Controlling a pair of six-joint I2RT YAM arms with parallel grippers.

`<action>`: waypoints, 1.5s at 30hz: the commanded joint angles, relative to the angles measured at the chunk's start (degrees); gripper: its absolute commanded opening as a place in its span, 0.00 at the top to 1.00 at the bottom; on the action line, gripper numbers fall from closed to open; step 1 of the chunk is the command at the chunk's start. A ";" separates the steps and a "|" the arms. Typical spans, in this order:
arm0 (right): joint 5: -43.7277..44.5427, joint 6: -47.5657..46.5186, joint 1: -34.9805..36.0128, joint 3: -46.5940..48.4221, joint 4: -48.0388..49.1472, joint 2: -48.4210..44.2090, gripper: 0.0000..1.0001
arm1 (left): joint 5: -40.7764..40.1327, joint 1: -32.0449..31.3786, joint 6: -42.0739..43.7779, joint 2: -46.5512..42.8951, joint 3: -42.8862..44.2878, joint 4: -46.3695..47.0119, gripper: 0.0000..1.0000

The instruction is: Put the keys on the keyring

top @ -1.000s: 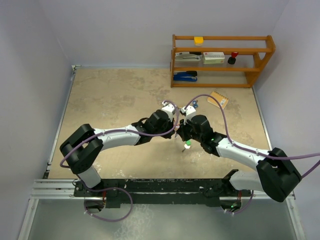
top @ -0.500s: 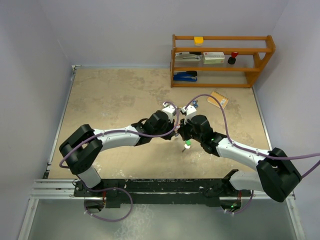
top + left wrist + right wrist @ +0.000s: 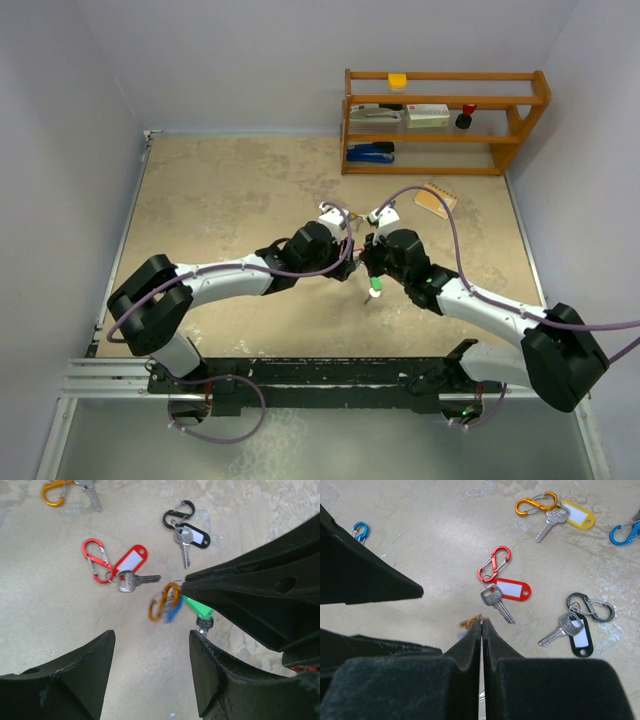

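Our left gripper (image 3: 150, 647) gapes wide and empty. Mid-table, our right gripper (image 3: 481, 625) pinches a thin wire keyring (image 3: 480, 615) carrying an orange carabiner clip (image 3: 165, 601) and a blue-tagged silver key (image 3: 196, 608). A red-tagged silver key (image 3: 496, 599) lies near it on the beige table (image 3: 420, 540).

Both arms converge at the centre of the tan table (image 3: 220, 190), the left gripper (image 3: 348, 243) facing the right gripper (image 3: 368, 265), a green tag (image 3: 375, 285) lying beneath the latter.

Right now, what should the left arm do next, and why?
Probably draw the left end effector back to the left, away from the keys: its jaws stand open and empty, and the right end effector is shut on the ring carrying the orange carabiner.
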 commanded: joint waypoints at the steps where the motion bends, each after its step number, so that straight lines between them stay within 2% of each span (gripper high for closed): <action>1: 2.50 -0.61 0.01 1.82 -0.63 -2.04 1.00 | -7.89 -0.27 -1.38 -3.97 -0.41 0.55 0.42; 7: 7.11 0.67 0.04 2.11 -3.38 -3.55 1.00 | -19.00 -0.19 -4.05 -6.82 -1.87 -1.20 0.26; 19: 18.40 4.83 -0.16 3.73 -10.11 -3.97 1.00 | -25.92 -0.01 -6.01 -7.02 -1.69 -4.18 0.25; 28: 9.98 2.32 -0.17 4.19 -4.59 -1.18 1.00 | -28.80 1.42 -9.31 -9.08 -3.68 -3.71 0.25; 37: -0.35 -0.01 -0.07 10.57 3.87 8.86 1.00 | -30.47 7.53 -14.75 -13.42 -8.55 -5.06 0.25; 45: -7.92 1.09 0.04 16.58 7.90 18.80 1.00 | -35.16 8.87 -15.17 -16.55 -10.05 -9.33 0.25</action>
